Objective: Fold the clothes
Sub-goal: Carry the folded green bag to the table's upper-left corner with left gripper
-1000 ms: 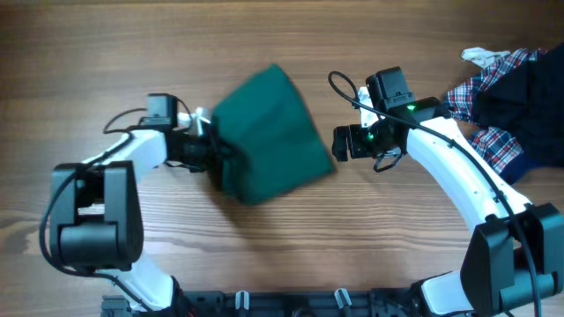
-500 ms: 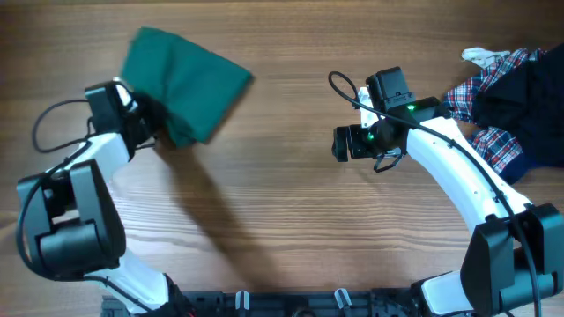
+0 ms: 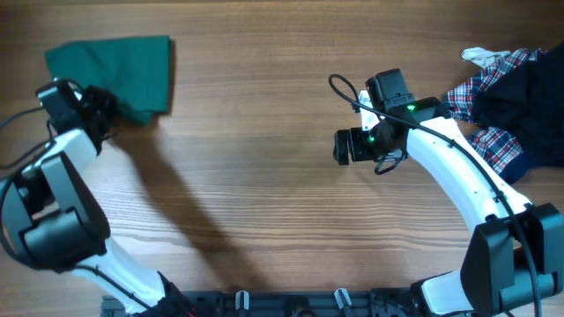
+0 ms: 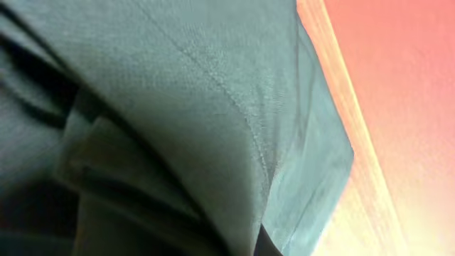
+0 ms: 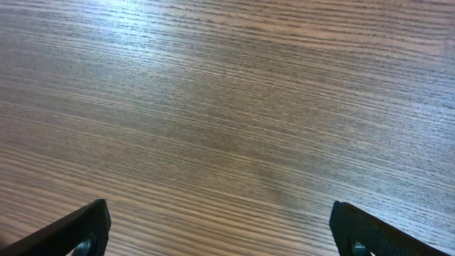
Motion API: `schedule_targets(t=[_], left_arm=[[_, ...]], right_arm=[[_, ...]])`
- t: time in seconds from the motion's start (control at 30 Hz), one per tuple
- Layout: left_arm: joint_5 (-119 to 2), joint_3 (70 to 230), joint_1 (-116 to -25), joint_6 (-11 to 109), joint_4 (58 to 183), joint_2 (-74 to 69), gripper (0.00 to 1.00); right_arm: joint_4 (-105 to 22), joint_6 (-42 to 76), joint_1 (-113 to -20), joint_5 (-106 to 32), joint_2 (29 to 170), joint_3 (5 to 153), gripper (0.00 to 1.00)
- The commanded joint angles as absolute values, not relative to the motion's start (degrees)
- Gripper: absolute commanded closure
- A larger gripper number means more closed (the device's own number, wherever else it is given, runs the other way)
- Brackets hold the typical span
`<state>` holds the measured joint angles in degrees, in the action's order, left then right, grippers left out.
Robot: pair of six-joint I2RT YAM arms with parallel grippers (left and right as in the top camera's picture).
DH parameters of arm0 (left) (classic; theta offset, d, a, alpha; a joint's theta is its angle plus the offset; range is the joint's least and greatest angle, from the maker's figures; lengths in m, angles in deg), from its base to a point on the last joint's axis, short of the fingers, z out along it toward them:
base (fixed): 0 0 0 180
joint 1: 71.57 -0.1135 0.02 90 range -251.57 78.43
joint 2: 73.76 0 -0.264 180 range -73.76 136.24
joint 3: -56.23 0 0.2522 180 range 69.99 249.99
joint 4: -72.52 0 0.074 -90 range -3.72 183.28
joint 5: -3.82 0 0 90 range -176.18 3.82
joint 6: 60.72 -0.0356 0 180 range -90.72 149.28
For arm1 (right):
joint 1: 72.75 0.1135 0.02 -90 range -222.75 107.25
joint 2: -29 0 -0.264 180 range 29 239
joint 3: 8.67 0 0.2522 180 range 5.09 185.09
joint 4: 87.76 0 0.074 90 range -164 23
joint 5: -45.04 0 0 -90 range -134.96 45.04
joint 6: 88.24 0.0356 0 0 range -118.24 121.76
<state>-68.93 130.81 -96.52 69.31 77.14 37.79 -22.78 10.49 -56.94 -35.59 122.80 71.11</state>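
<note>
Left gripper (image 3: 111, 107), seen from overhead, is pinched tight on the near edge of the green garment (image 3: 119, 69). My left arm is stretched out to the far left corner of the table (image 3: 264, 211). The garment lies there as a compact folded bundle, with its flat part spreading away from my fingers and its shadow falling on the wood beneath. My right gripper (image 3: 340, 146) sits near the middle of the table with its jaws spread wide and nothing between them, well apart from the garment. At the far right edge lie a plaid shirt (image 3: 483, 95) and a dark navy garment (image 3: 533, 92), bunched together and touching.

From my left wrist, green cloth (image 4: 178, 121) fills nearly everything, creased into soft layers with a stitched seam running across it. A strip of table (image 4: 398, 107) shows at the right, washed reddish. My own fingers are hidden by the fabric.

From my right wrist, both fingertips of the right gripper (image 5: 224, 231) stand at the bottom corners, far apart, with only bare wood grain (image 5: 227, 107) between them.
</note>
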Motion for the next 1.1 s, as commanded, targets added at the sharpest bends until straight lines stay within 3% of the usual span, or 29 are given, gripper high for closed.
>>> schedule_targets(t=[0.0, 0.47, 0.7, 0.97, 1.07], left_arm=[[-62.7, 137.98, -95.73, 69.59, 77.31, 42.81, 0.96], [-59.64, 146.83, -93.96, 58.42, 83.74, 52.17, 0.96], [-60.36, 147.38, -94.81, 48.91, 96.28, 52.17, 0.96], [-60.75, 147.38, -97.15, 49.5, 95.1, 52.24, 0.96], [-64.66, 147.38, -96.19, 56.48, 91.72, 52.24, 0.96]], right_arm=[[-22.04, 10.84, -56.7, -35.99, 122.43, 70.74, 0.0], [-21.73, 10.76, -56.7, -36.03, 122.43, 70.74, 0.0], [-21.8, 9.64, -56.7, -36.03, 122.43, 70.74, 0.0], [-22.15, 9.64, -56.7, -36.01, 122.43, 70.74, 0.0], [-21.91, 9.66, -56.7, -36.01, 122.43, 70.74, 0.0]])
